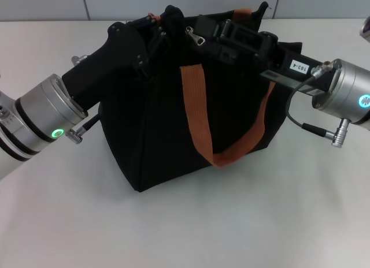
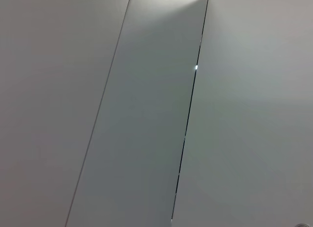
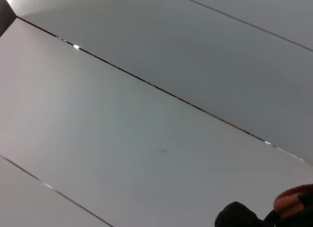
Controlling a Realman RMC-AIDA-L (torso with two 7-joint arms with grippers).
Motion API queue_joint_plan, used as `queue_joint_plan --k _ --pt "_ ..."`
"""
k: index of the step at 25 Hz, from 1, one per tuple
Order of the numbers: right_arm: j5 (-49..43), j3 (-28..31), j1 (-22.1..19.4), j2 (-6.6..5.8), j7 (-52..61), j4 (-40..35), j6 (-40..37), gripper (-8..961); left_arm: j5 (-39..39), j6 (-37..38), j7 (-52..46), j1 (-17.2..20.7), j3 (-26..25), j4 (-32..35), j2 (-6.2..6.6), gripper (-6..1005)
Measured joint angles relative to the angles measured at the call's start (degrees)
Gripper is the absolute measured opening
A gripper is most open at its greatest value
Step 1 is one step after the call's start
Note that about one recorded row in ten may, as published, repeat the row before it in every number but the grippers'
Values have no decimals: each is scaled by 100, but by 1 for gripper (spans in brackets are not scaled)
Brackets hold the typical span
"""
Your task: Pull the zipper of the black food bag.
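- The black food bag (image 1: 173, 118) sits upright in the middle of the white table (image 1: 185, 222), boxy and bigger than either arm's end piece.
- One orange strap (image 1: 199, 115) hangs down the bag's front face in a long loop. A second bit of orange pokes up at the far top edge.
- The zipper (image 1: 200, 39) is a small silver pull tab on top of the bag, roughly at the middle of the top edge, between the two arms.
- The left hand (image 1: 165, 25) comes in from the left and is pressed up against the bag's top left corner, right at the fabric. It's black on black there, so I honestly can't tell if it's clenched on anything or released.
- The right hand (image 1: 228, 31) reaches in from the right along the top edge and ends just beside the silver tab. Same deal, I can't tell whether it's grasping anything.
- The left wrist camera shows nothing but grey wall panels with seams.
- The right wrist camera is mostly wall panels too, with a corner of black fabric (image 3: 239, 216) and a bit of orange webbing at the edge.
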Motion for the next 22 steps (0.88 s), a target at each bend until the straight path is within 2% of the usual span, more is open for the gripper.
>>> queue_joint_plan --k 17,22 --pt "-103 -56 126 0 177 6 464 713 -5 -7 41 -7 -15 -7 0 24" --pt "-107 -49 68 -4 180 2 586 556 -5 -6 70 -11 -30 -7 -1 26"
